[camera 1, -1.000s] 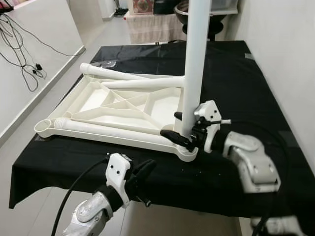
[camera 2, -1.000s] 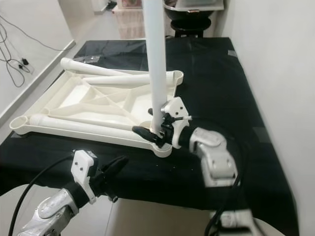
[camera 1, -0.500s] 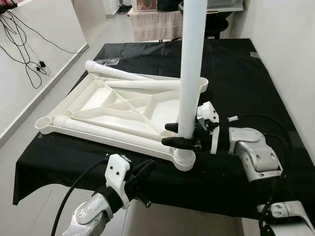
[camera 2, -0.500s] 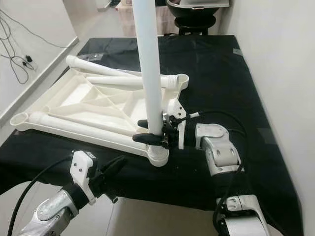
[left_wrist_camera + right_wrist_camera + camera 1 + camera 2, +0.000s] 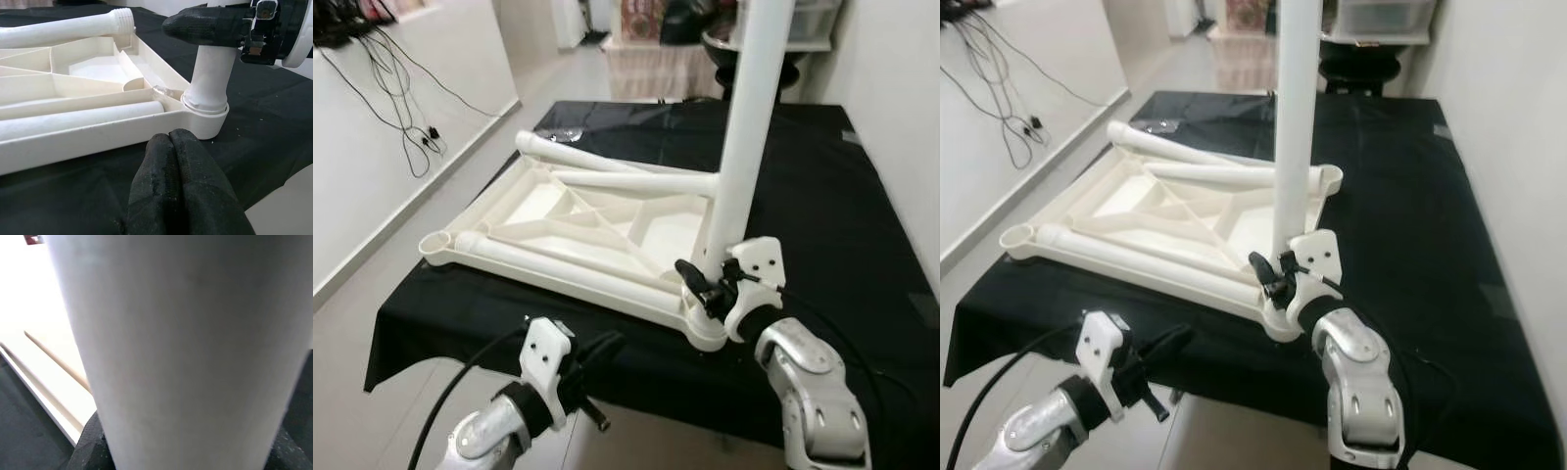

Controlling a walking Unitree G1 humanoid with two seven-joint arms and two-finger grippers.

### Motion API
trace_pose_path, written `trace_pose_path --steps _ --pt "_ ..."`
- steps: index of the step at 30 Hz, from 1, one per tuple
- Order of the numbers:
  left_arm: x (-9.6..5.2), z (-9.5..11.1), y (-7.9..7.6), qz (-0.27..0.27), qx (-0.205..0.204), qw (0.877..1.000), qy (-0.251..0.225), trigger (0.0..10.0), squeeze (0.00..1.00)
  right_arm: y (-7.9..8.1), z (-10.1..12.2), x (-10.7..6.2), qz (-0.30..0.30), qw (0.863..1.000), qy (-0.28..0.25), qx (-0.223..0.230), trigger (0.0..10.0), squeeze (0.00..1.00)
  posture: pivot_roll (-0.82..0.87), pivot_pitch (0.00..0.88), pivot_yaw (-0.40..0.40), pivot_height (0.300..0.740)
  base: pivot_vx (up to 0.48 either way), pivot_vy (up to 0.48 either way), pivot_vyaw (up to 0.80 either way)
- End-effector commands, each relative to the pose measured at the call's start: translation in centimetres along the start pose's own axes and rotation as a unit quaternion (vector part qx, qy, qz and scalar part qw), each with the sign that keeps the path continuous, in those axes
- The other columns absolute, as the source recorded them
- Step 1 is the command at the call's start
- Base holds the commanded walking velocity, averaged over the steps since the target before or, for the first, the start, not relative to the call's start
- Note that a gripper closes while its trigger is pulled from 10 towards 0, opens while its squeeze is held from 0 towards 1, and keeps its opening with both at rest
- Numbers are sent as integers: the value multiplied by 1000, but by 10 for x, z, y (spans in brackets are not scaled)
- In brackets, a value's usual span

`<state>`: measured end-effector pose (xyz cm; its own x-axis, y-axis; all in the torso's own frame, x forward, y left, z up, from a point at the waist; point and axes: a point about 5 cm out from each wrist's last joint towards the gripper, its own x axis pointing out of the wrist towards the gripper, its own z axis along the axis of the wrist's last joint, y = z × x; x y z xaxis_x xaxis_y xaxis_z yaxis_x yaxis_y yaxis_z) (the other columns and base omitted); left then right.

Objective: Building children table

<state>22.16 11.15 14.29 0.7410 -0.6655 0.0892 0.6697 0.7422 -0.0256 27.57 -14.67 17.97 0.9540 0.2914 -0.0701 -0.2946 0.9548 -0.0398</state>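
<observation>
- Tabletop (image 5: 558, 211) lies underside-up on desk (image 5: 822, 225) so corner sockets face up.
- Our right tool (image 5: 710, 286) clamps upright leg (image 5: 744, 127) just above socket, prob. to seat/twist it.
- Left tool (image 5: 178, 191) fingers pressed together, holding nothing, near that corner.

No legible text, label, brand, number or sign on anything in view.

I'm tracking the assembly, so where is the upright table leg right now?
The upright leg stands in the tabletop's near right corner socket, clamped low by the right gripper.
</observation>
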Motion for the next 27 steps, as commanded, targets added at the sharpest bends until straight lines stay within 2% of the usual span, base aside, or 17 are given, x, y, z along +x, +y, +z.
trace_pose_path --steps 1,3,6,7,8,12,13,14,16,17,18,20,21,22,23,24,27 --pt "-1 -4 1 -8 0 1000 10 10000 0 -9 -55 -5 -64 985 149 59 0 0 -8 180 80 740 0 0 0" --pt "0 -4 2 -10 0 1000 10 10000 0 -4 -49 3 -60 987 137 58 0 0 -6 177 79 740 0 0 0" --pt "0 -4 2 -10 0 1000 10 10000 0 -4 -49 3 -60 987 137 58 0 0 -6 177 79 740 0 0 0" --pt "0 -4 2 -11 0 1000 10 10000 0 1 -43 12 -49 989 125 66 10000 0 -7 176 81 740 0 0 0" --pt "1 -4 2 -13 2 1000 12 10000 0 1 -34 24 -32 991 100 80 10000 1000 -1 172 88 740 0 0 0" --pt "2 -5 1 -19 7 1000 16 10000 0 2 -17 38 1 992 57 112 10000 1000 3 168 89 740 0 0 0" --pt "2 -5 1 -19 7 1000 16 10000 0 2 -17 38 1 992 57 112 10000 1000 3 168 89 740 0 0 0" --pt "2 -5 0 -23 10 1000 17 10000 0 2 -6 43 37 992 31 113 10000 1000 4 167 87 740 0 0 0" --pt "2 -5 0 -23 10 1000 17 10000 0 2 -6 43 37 992 31 113 10000 1000 4 167 87 740 0 0 0" --pt "3 -5 -2 -29 15 999 16 10000 0 1 13 47 176 983 -11 49 10000 0 4 164 87 740 0 0 0" --pt "3 -5 -2 -29 15 999 16 10000 0 1 13 47 176 983 -11 49 10000 0 4 164 87 740 0 0 0" --pt "4 -5 -4 -34 23 999 15 10000 0 -2 18 45 285 958 -12 -13 10000 0 15 155 79 740 0 0 0" --pt "4 -5 -5 -36 26 999 15 10000 0 -4 18 45 307 951 -10 -27 10000 0 15 155 79 740 0 0 0" --pt "4 -5 -5 -36 26 999 15 10000 0 -4 18 45 307 951 -10 -27 10000 0 15 155 79 740 0 0 0" --pt "4 -5 -6 -38 30 999 15 10000 0 -6 18 46 336 941 -6 -37 10000 0 18 151 76 740 0 0 0" --pt "4 -5 -6 -38 30 999 15 10000 0 -6 18 46 336 941 -6 -37 10000 0 18 151 76 740 0 0 0" --pt "4 -6 -8 -41 38 998 15 10000 0 -7 18 51 381 924 -2 -40 10000 0 28 143 71 740 0 0 0"
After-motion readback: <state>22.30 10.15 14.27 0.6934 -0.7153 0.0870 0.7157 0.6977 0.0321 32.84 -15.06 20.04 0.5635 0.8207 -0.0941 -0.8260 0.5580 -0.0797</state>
